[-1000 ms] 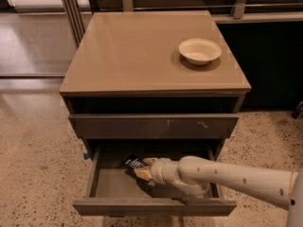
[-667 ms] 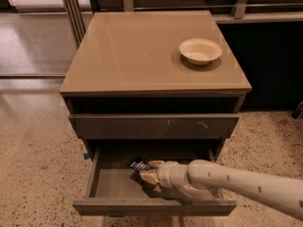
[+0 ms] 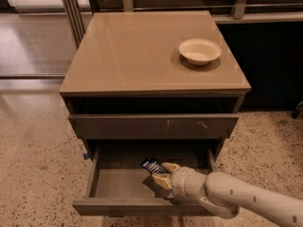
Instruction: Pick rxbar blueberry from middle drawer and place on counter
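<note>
The middle drawer (image 3: 111,181) is pulled open below the scratched drawer front. Inside it, my gripper (image 3: 160,174) reaches in from the lower right on a cream arm. Its fingers are shut on the rxbar blueberry (image 3: 152,165), a small dark navy wrapper with white print, held tilted a little above the drawer's grey floor near the middle. The counter (image 3: 137,46) is the glossy tan top of the cabinet, above and behind the gripper.
A white bowl (image 3: 200,50) sits on the right side of the counter. The closed upper drawer front (image 3: 154,126) with white scratches overhangs the open drawer. Speckled floor lies on both sides; a dark cabinet stands at the right.
The gripper has shifted right and slightly up inside the drawer, and the bar has come up off the drawer floor with it.
</note>
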Tool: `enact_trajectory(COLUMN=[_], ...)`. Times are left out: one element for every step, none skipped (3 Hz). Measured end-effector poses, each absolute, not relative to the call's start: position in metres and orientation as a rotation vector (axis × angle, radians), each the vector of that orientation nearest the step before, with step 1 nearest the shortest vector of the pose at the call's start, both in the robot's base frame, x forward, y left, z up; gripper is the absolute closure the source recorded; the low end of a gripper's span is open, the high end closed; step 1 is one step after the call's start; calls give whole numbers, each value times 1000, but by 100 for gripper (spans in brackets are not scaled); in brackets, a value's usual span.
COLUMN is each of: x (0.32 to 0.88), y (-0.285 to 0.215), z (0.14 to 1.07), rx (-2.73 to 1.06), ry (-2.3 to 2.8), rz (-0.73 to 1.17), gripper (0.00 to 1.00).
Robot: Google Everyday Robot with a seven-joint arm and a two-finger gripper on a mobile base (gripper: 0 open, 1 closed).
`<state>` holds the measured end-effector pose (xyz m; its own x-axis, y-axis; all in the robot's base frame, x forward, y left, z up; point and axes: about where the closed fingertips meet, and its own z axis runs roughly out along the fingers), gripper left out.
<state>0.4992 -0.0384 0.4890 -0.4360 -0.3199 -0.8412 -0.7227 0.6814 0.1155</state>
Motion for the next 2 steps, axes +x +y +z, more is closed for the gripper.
enact_trajectory(x=[499,500], y=[-45,-44], z=[492,499], rx=[-783,-779], ry=[2035,2036], rz=[589,562], gripper=[100,100])
